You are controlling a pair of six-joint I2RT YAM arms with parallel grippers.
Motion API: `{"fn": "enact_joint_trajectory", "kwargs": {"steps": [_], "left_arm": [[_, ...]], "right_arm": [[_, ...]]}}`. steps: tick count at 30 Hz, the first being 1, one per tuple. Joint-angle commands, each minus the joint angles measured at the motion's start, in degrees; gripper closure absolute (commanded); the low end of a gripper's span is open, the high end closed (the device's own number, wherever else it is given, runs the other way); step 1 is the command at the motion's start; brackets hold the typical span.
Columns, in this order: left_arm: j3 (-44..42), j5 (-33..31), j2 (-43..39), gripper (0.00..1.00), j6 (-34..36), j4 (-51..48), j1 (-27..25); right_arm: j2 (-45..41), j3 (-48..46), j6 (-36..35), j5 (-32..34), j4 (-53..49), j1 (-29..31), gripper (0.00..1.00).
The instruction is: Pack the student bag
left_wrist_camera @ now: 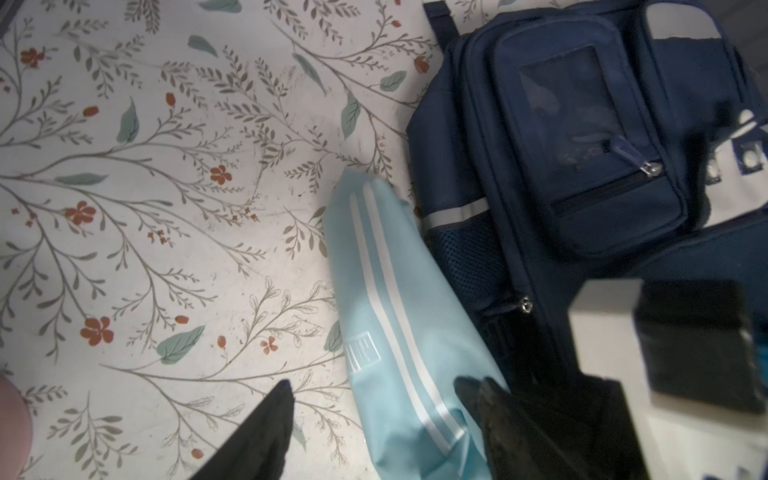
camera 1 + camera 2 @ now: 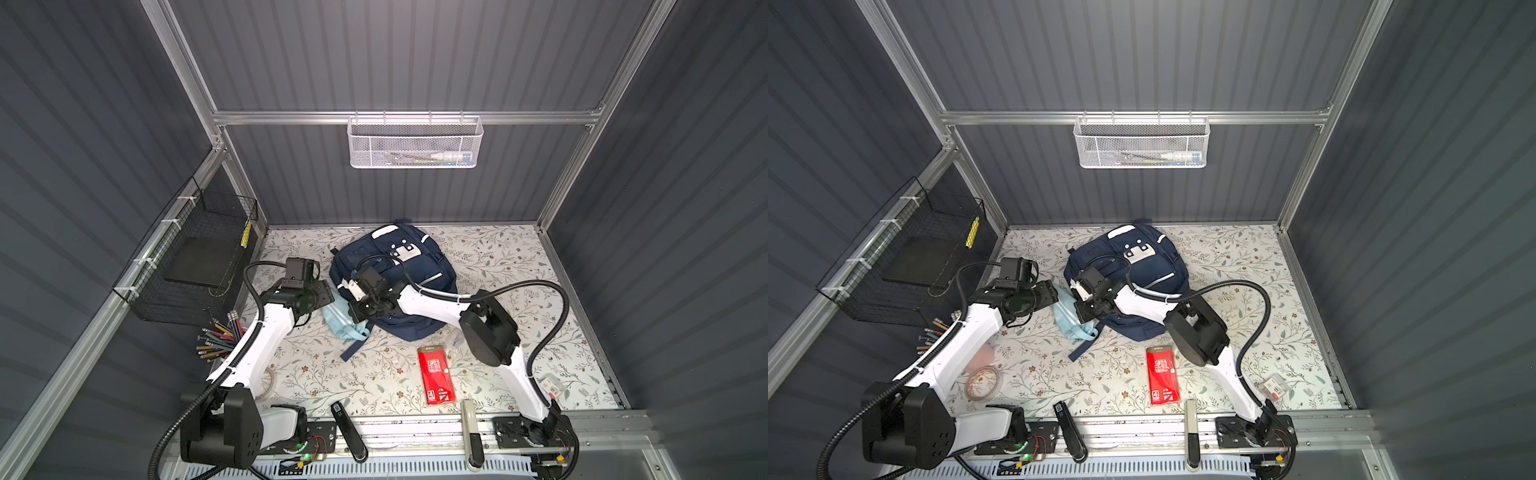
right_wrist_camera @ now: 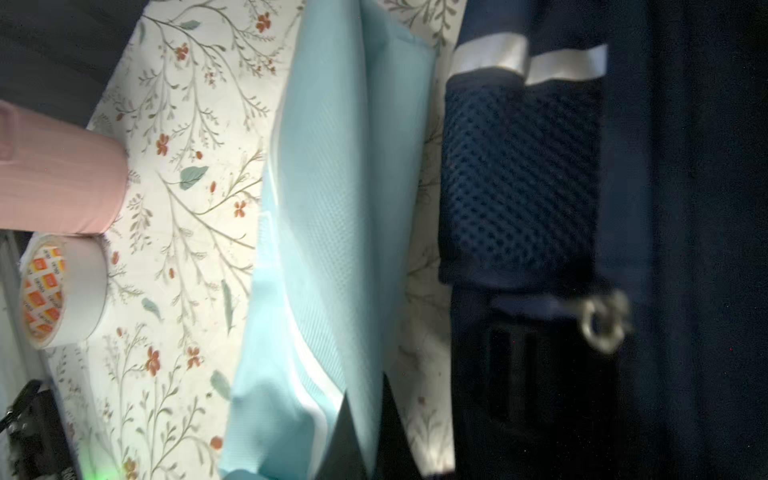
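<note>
Large navy blue fabric backpack [image 2: 411, 328] flat on the pale floral-print worktop [image 2: 519, 257], front pockets and white patches facing up, right arm stretched across it. Any compartment unzipped or not: impossible to tell from these views.

Small light-blue zip pouch with white stripes [image 1: 386, 291] just beside the backpack's mesh side pocket [image 3: 519, 178], touching or nearly touching its edge. Right claw [image 2: 355, 311] closed at the pouch's backpack-side edge, seemingly pinching a fold of the thin fabric. Left claw [image 1: 378, 388] open, one dark finger on the side of the pouch away from the backpack, the other on the side towards it. Contact with the cloth: cannot tell.

Likely step in hand: getting the pouch up and into the backpack. To do it well:
- Lift slowly, watching for the whole pouch rising rather than one slack fold stretching.
- Close the left claw across the pouch body for a firmer second hold, or free it to spread a backpack opening wide.
- Keep the lift clear of the loose navy strap [image 2: 351, 351] trailing out beside the pouch, to avoid snagging or dragging the backpack.
- Leave the flat red packet [image 2: 435, 376], close in front of the backpack, for a later turn
</note>
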Motion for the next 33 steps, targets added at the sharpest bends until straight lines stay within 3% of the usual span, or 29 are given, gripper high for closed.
{"fn": "enact_joint_trajectory", "kwargs": {"steps": [1,3,7,10,14,17,20,23,27,29,30,31,32,33], "left_arm": [[3.6,3.1,-0.4,0.29,5.8,2.2,-1.1],[6.3,0.6,0.4,0.29,8.1,1.8,-4.6],[13.6,-4.5,5.8,0.26,15.5,0.4,-18.2],[16.1,-4.9,10.3,0.26,18.3,3.0,-23.4],[20.5,-5.5,18.3,0.25,26.5,4.1,-30.4],[24.2,-13.1,26.3,0.22,34.3,2.6,-37.2],[30.9,-14.2,33.2,0.2,33.8,-1.8,-38.3],[31.9,-14.3,36.5,0.18,34.2,-0.3,-39.1],[34.6,-20.6,41.7,0.18,33.5,-1.3,-39.2],[35.3,-23.1,43.4,0.31,33.2,-1.0,-39.2],[36.0,-23.7,44.1,0.52,32.7,-1.4,-39.2],[37.0,-23.7,44.1,0.87,31.9,-2.2,-39.2],[37.6,-23.4,43.6,1.0,30.9,-2.7,-39.2],[38.2,-22.9,42.4,1.0,30.0,-2.9,-39.0]], "right_arm": [[-14.0,-6.1,1.5,0.7,3.6,-0.2,1.0],[-20.9,-11.3,2.5,2.7,2.5,-1.4,1.0],[-37.3,-25.0,4.9,7.4,2.4,-4.0,1.0],[-48.7,-33.4,7.0,13.5,-1.1,-7.9,1.0],[-63.0,-43.7,8.8,16.2,-4.3,-17.5,1.0],[-71.0,-49.5,8.6,13.4,-4.9,-26.6,1.0],[-75.0,-51.0,6.7,12.8,-8.7,-32.2,1.0],[-77.3,-52.2,6.3,10.4,-8.9,-35.7,1.0],[-77.1,-53.3,6.6,7.2,-7.5,-36.9,1.0],[-76.3,-54.1,7.0,4.9,-5.8,-36.8,1.0],[-75.7,-54.7,7.8,3.4,-4.1,-36.8,1.0],[-75.1,-55.7,9.2,1.4,-1.8,-36.8,1.0],[-74.6,-56.6,10.8,-0.8,0.4,-36.8,1.0],[-73.7,-57.5,12.7,-3.4,3.5,-36.8,1.0]]}}
